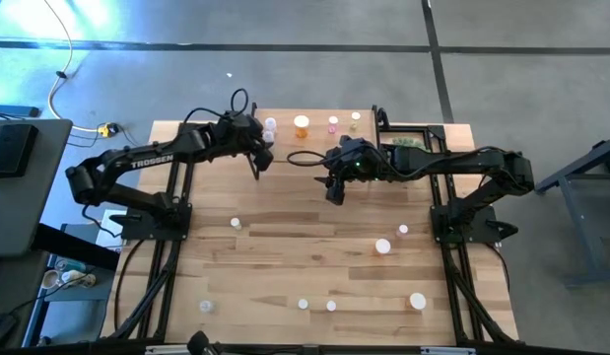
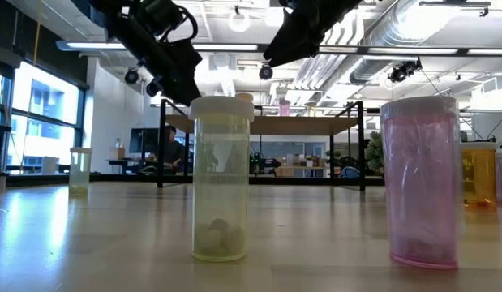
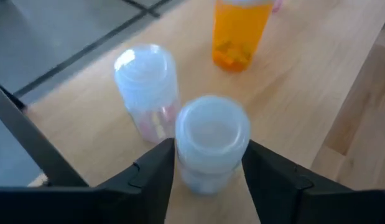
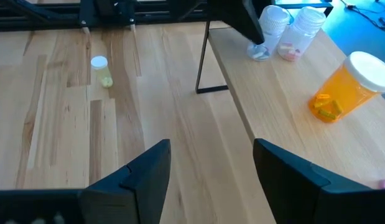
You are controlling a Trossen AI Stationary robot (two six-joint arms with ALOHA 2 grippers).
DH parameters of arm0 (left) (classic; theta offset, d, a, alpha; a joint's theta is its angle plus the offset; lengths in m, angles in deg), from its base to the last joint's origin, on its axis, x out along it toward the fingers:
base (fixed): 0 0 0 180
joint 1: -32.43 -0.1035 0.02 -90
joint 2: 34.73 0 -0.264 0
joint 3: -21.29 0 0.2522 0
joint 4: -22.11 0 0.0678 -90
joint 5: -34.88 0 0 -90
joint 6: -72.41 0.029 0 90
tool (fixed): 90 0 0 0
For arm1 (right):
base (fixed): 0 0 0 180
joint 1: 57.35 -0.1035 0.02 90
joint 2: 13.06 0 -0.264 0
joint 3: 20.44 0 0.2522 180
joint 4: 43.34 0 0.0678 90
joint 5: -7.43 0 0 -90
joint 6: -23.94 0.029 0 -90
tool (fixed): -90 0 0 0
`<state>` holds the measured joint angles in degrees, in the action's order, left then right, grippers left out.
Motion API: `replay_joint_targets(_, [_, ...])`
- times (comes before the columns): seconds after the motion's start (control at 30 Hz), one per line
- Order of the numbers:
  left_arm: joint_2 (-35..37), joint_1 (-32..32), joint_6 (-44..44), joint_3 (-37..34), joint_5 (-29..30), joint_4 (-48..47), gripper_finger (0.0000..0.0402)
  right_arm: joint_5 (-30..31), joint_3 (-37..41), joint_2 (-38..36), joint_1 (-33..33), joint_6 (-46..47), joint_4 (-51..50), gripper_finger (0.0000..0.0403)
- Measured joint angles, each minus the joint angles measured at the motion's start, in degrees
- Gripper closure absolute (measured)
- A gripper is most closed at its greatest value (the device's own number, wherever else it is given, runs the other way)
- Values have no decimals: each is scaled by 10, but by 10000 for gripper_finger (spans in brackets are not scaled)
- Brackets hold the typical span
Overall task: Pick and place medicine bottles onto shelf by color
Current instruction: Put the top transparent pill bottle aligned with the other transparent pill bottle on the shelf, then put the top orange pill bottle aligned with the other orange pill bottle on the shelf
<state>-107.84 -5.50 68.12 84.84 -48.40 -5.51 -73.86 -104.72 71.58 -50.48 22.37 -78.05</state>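
Reaching over the left end of the shelf (image 1: 314,133), the left pincer (image 3: 208,177) straddles a clear white-capped bottle (image 3: 211,143) standing on the board; its two fingers (image 3: 156,174) lie close along the bottle's sides, but whether they press it or have just let go cannot be told. Just beyond that pincer stands a second clear bottle with pink contents (image 3: 148,90), and farther past it an orange bottle (image 3: 240,31). To the right, the right pincer (image 4: 208,165) hangs spread wide and empty above the tabletop (image 1: 314,247), just in front of the shelf's edge. Ahead of it a pale yellow-green bottle (image 4: 102,70) stands on the table, with more bottles scattered toward the table's near edge (image 1: 383,247).
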Motion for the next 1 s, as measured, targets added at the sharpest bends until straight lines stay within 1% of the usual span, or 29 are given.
replay_joint_targets(0.13, [1,0,0,1,0,10,199,0,0,0,0,0,-3,183])
replay_joint_targets(0.3, [8,0,0,2,0,13,181,0,0,0,0,0,-6,182])
replay_joint_targets(0.57, [47,0,0,2,0,15,176,0,0,0,0,0,-13,182])
replay_joint_targets(0.83, [122,1,-5,3,-4,4,176,-2,0,-47,0,15,-69,182])
replay_joint_targets(0.9, [143,2,-13,3,-20,-8,176,-2,0,-63,-1,18,-100,182])
replay_joint_targets(1.0, [172,2,-16,3,-58,-47,176,-2,0,-85,-2,48,-168,182])
